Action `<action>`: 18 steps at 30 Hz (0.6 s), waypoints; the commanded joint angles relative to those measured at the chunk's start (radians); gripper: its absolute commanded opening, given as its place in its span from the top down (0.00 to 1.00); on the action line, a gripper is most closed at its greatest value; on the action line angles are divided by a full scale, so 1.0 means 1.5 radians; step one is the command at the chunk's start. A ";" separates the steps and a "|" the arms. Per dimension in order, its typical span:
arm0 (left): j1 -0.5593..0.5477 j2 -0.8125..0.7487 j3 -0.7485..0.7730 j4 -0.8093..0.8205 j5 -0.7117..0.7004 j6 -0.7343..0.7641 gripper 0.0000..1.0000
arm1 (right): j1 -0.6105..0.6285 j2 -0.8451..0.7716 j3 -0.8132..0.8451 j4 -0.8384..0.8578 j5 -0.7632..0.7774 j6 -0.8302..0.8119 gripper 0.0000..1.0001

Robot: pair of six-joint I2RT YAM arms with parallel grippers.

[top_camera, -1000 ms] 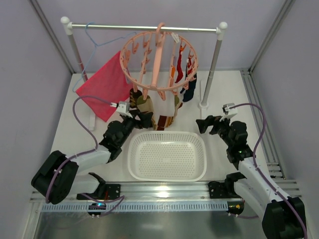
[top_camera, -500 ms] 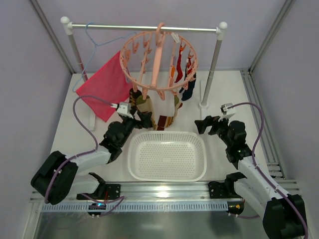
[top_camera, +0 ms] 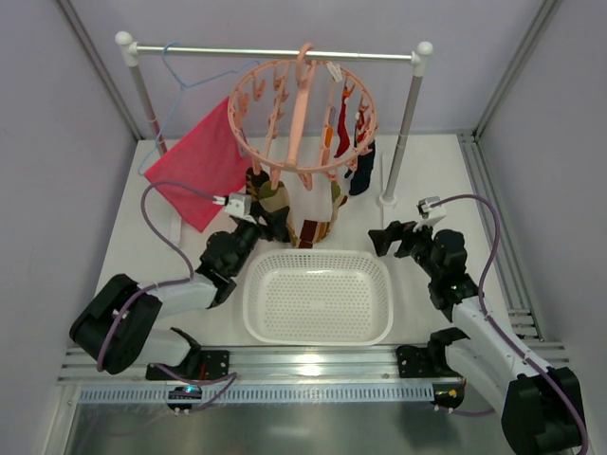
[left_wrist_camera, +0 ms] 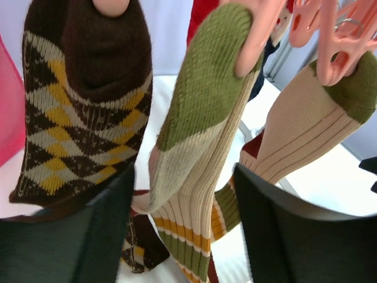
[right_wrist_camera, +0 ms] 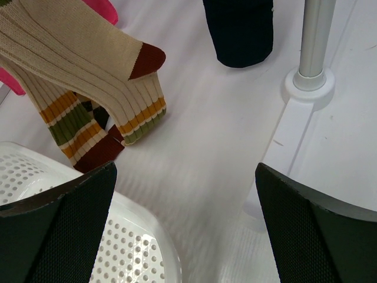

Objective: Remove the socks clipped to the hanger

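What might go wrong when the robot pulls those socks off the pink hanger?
The left hand straddles the striped sock with the argyle sock beside it, so it may pinch both. A hard tug could swing the hanger, which only hangs by its hook. The socks hang behind the far rim of the basket, so one might drop outside it.

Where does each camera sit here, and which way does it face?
Top external: above, behind the arms, looking down on hanger, basket; both arms show.
Left wrist: on left tool, facing forward at clipped socks; fingers show.
Right wrist: on right tool, facing down at tabletop; fingers show.
Both wrist views share the striped socks.
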 commanded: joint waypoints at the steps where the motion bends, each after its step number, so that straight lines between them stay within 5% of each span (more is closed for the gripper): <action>1: -0.003 0.002 0.022 0.072 0.007 0.015 0.37 | 0.008 0.005 0.017 0.028 0.001 -0.005 0.01; 3: -0.003 0.005 0.027 0.063 0.008 0.017 0.46 | 0.010 0.001 0.018 0.026 0.002 -0.004 0.00; 7: -0.004 -0.002 0.036 0.026 0.024 0.014 0.95 | 0.012 -0.005 0.018 0.020 0.008 -0.008 0.00; 14: -0.050 -0.063 0.036 -0.051 -0.014 0.027 1.00 | 0.045 -0.015 0.032 -0.006 0.056 -0.028 0.00; 18: -0.097 -0.110 0.052 -0.139 -0.060 0.041 1.00 | 0.139 -0.034 0.066 -0.051 0.147 -0.053 0.00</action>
